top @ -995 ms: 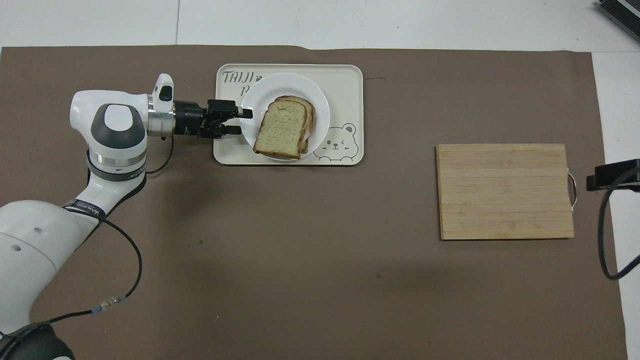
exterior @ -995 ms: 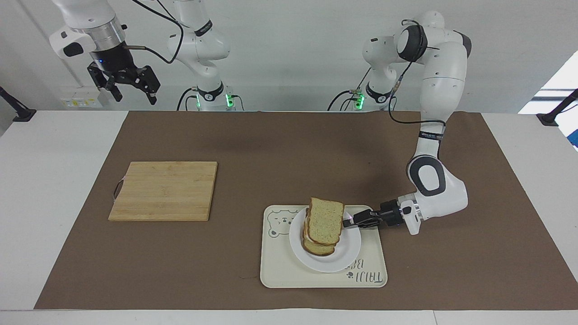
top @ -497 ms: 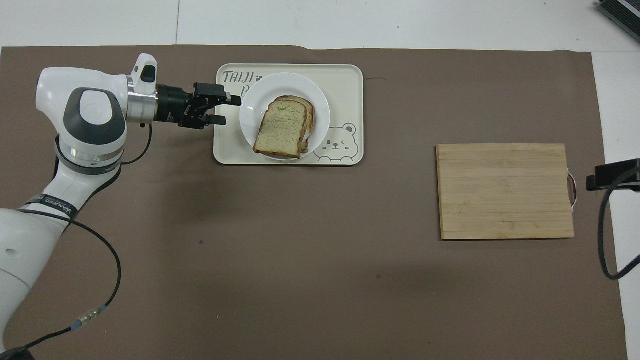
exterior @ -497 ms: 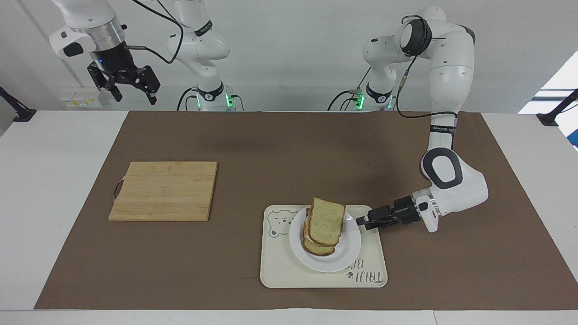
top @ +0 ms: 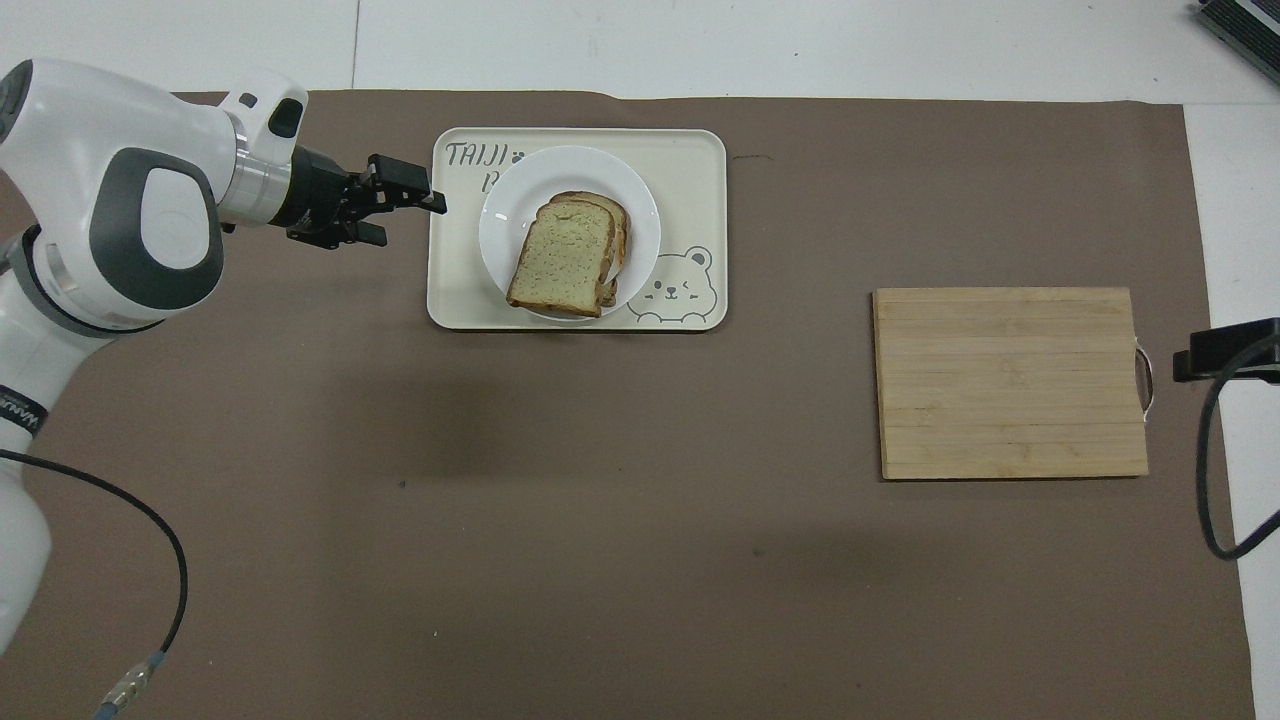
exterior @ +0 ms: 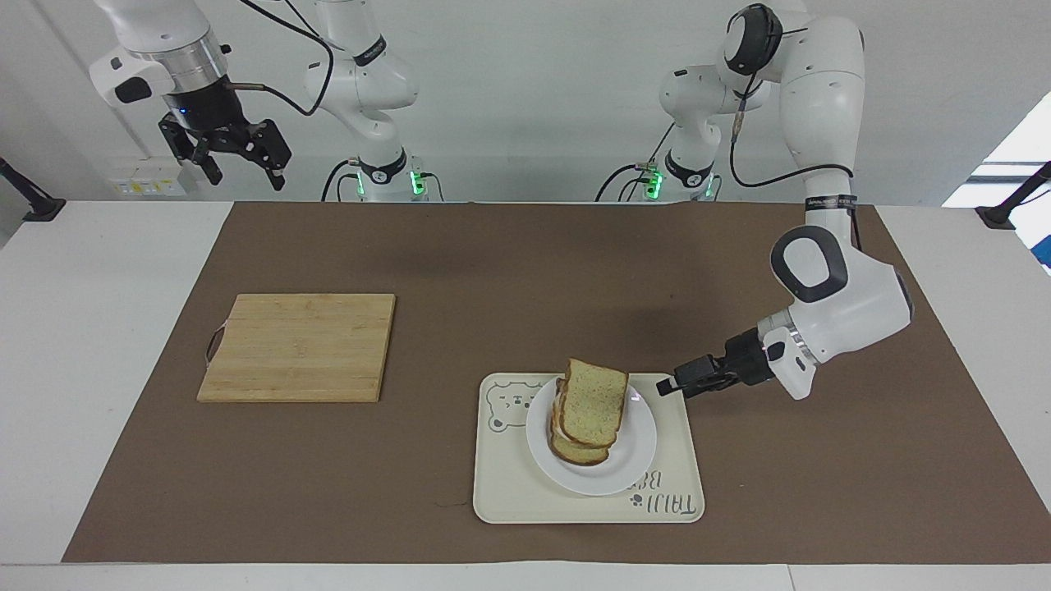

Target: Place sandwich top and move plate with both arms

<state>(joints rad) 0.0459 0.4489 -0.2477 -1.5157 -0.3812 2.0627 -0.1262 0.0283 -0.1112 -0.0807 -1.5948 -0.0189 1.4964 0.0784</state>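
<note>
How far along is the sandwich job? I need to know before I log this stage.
Done: the sandwich top lies askew on the stack on the plate, which sits on the tray. In hand: nothing; the left pincer is open over the tray's edge beside the plate, the right pincer open, waiting, raised at its own end. Left: moving the left arm away.

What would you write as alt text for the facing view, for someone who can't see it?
A stacked sandwich, its sandwich top tilted, sits on a white plate on a cream bear tray on a brown mat. The left gripper, open and empty, hovers over the tray's edge; the right gripper waits open, raised by its base. A wooden cutting board lies toward the right arm's end.
</note>
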